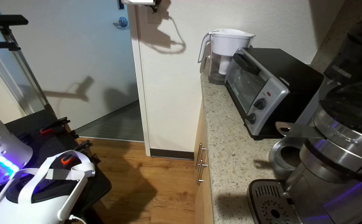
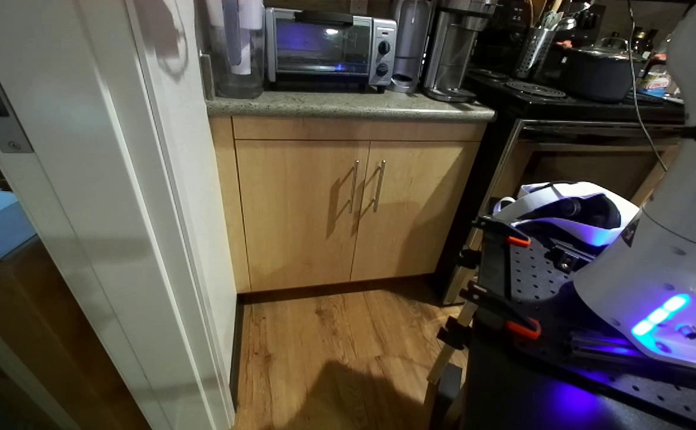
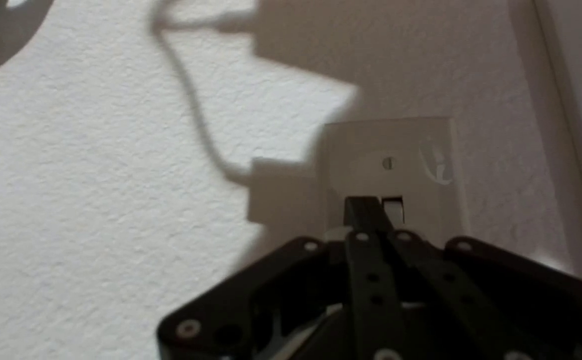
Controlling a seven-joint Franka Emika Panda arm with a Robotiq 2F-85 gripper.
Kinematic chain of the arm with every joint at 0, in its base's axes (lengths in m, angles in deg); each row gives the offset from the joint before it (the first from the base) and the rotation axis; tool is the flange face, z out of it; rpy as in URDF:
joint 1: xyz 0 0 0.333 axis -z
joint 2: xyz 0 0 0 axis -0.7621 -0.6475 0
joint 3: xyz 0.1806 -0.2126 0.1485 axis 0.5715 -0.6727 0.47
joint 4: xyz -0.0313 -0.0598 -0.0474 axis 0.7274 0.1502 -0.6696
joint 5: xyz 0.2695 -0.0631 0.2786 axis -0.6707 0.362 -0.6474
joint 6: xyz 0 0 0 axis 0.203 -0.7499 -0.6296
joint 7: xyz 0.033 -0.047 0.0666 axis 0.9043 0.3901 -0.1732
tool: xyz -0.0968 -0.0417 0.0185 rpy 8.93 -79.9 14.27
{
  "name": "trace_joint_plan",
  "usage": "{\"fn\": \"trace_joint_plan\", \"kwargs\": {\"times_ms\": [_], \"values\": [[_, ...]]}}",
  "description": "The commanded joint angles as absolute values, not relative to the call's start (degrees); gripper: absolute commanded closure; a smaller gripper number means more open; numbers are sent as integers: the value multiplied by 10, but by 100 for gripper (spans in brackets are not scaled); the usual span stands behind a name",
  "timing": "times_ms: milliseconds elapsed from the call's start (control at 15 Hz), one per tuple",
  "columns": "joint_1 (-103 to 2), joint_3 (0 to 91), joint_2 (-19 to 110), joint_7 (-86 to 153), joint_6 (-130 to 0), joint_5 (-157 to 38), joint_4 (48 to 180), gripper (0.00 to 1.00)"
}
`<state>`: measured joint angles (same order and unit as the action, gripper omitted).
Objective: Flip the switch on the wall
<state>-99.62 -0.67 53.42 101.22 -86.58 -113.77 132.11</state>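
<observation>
Right now your gripper (image 3: 371, 215) is closed up, holding nothing that shows, its tips overlapping the switch (image 3: 390, 177) in the wrist view. It sits shadowed on the wall (image 3: 116, 225); you can't tell whether the tips touch it.

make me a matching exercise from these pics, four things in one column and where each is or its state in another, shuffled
1 light switch plate
2 toaster oven
3 VR headset
4 tool

A on the speckled countertop
B closed, partly hiding the light switch plate in the wrist view
C on the cream wall
D near the robot base

Pairs: 1-C, 2-A, 3-D, 4-B
</observation>
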Motion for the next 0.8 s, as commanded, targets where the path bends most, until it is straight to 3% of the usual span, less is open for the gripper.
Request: {"fn": "trace_joint_plan", "kwargs": {"times_ms": [0, 733], "values": [[-994, -12, 545, 1016, -856, -1125, 1316, 100], [-1010, -14, 575, 1007, -848, -1059, 1322, 100]]}}
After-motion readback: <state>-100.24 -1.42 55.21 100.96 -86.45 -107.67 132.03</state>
